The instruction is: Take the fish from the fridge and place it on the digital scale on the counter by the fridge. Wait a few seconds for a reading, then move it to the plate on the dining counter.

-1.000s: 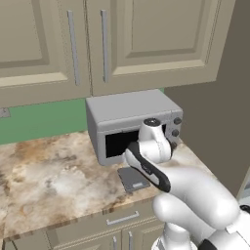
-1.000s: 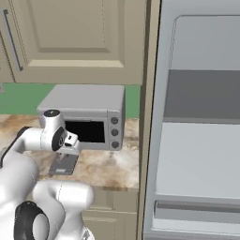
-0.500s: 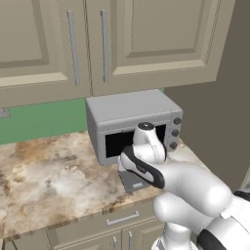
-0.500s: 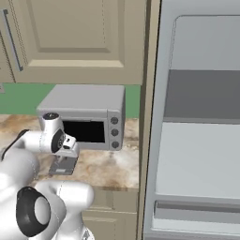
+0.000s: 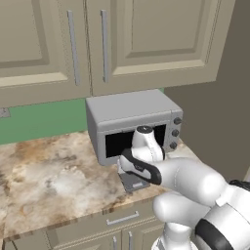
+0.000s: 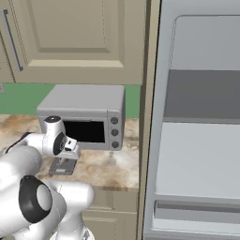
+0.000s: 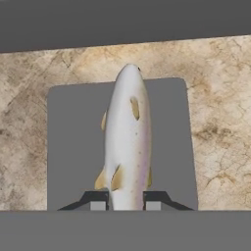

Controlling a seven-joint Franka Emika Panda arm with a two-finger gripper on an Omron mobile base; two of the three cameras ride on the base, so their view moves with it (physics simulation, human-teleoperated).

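One fish [image 7: 128, 142] sits pinched in the claw [image 7: 125, 200], right above one scale [image 7: 68, 147] on the counter [image 5: 44, 180]. The arm has dropped lower than before.

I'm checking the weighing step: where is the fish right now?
In the hand view the fish is held between the gripper fingertips, directly above the digital scale on the counter before the toaster oven.

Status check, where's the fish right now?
Gripper shut on fish. Fish directly over digital scale on counter, contact unclear. Toaster oven behind, nothing blocking.
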